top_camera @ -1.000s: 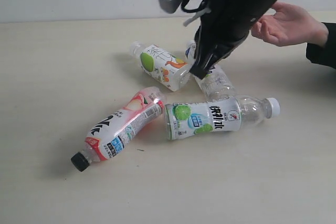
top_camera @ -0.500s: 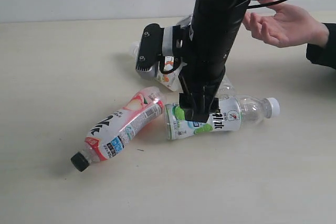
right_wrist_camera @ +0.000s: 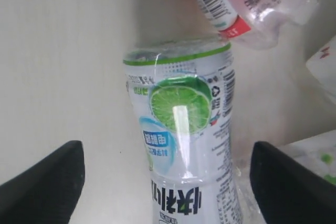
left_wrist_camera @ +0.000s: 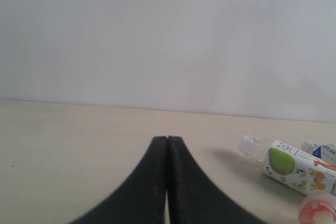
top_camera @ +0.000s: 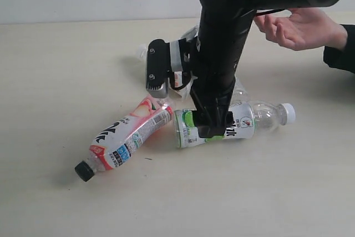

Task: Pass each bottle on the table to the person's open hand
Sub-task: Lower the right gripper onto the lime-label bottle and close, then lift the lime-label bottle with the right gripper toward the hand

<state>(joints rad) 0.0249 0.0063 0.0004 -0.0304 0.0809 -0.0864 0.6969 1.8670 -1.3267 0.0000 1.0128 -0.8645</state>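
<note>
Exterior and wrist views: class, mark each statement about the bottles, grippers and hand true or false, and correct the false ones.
1. The right gripper is open, with one finger on each side of the lime-green and white bottle. True.
2. The left gripper is shut on a bottle. False: its fingers are pressed together with nothing between them.
3. The red-pink bottle with the black cap stands upright. False: it lies on its side on the table.
4. The person's open hand holds no bottle. True.
</note>
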